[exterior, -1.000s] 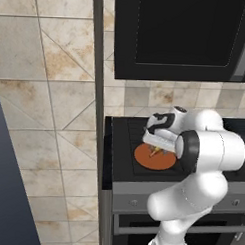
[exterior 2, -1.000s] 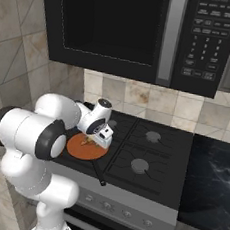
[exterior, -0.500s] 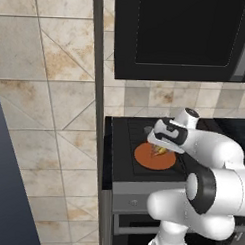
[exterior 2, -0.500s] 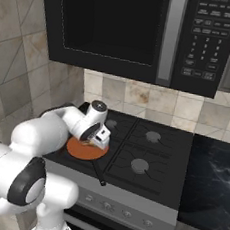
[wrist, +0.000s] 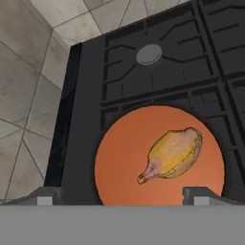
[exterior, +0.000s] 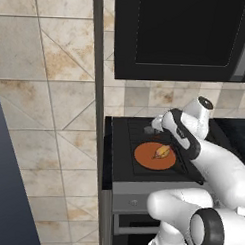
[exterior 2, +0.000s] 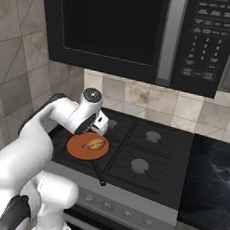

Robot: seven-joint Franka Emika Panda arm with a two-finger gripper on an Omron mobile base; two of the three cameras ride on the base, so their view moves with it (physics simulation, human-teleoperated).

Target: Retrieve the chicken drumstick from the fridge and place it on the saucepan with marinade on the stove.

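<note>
The chicken drumstick (wrist: 174, 153) lies loose on the orange-brown disc of the saucepan with marinade (wrist: 119, 158), right of its middle. The pan (exterior: 143, 158) sits on the front left burner of the black stove (exterior 2: 153, 156), its thin dark handle (exterior 2: 97, 173) pointing at the front edge. My gripper (wrist: 122, 197) hangs open well above the pan, toward its far rim, one fingertip on each side and nothing between them. In the base views the gripper (exterior: 157, 126) (exterior 2: 102, 123) sits above and behind the drumstick (exterior: 163, 152) (exterior 2: 95, 144). The fridge is out of view.
A black microwave (exterior 2: 121, 27) hangs low over the stove. A tall tiled wall panel (exterior: 44, 117) stands tight against the stove's left side. A dark counter (exterior 2: 210, 182) lies to the right. Knobs (exterior 2: 107, 205) line the front strip.
The drumstick has left the gripper and now rests on the pan's disc. The hand has risen and drawn back from the pan, and the arm's elbow has swung lower.
</note>
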